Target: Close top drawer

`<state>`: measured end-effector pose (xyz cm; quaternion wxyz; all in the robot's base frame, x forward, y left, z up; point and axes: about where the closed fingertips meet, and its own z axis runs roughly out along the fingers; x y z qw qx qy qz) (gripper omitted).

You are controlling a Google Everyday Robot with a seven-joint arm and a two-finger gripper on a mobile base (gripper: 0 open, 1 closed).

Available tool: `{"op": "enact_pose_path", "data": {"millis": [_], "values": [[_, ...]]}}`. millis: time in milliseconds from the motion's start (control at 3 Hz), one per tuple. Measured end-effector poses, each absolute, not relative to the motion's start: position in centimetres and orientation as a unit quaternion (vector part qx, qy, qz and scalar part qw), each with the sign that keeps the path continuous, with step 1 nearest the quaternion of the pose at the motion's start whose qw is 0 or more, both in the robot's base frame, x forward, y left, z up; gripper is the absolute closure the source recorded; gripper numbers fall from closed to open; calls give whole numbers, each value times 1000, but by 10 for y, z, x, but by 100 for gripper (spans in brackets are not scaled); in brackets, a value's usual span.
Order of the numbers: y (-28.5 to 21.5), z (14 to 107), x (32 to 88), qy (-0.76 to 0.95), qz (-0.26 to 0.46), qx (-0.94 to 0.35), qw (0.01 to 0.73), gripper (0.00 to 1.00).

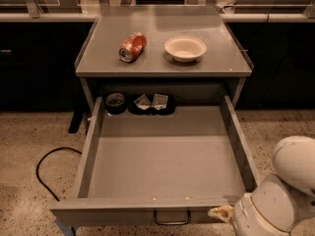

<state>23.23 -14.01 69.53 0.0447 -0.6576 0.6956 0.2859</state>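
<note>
Your top drawer [108, 214] stands wide open. Your gripper [220, 212] sits in front of its front panel, just right of the handle. The gripper is open; you cannot tell its contact.

Open top drawer [162, 166] juts far out, floor reachable from above across front and middle. Rear strip under the desk [162, 68] top is taken by a dark round tub [115, 103] and two small packets [151, 102]. Loop handle [172, 218] faces open floor. White arm [280, 195] fills lower right, with the pincer [220, 212] in front of the drawer's front panel, between the handle and the right corner. Black cable [47, 173] loops on the floor at left.
</note>
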Motion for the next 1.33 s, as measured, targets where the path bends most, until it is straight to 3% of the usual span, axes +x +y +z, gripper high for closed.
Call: {"op": "enact_pose_path", "data": {"millis": [333,1333], "values": [[-111,681,241,667,299,-682,36,0],[-105,675,278,669,301,-679,38,0]]}}
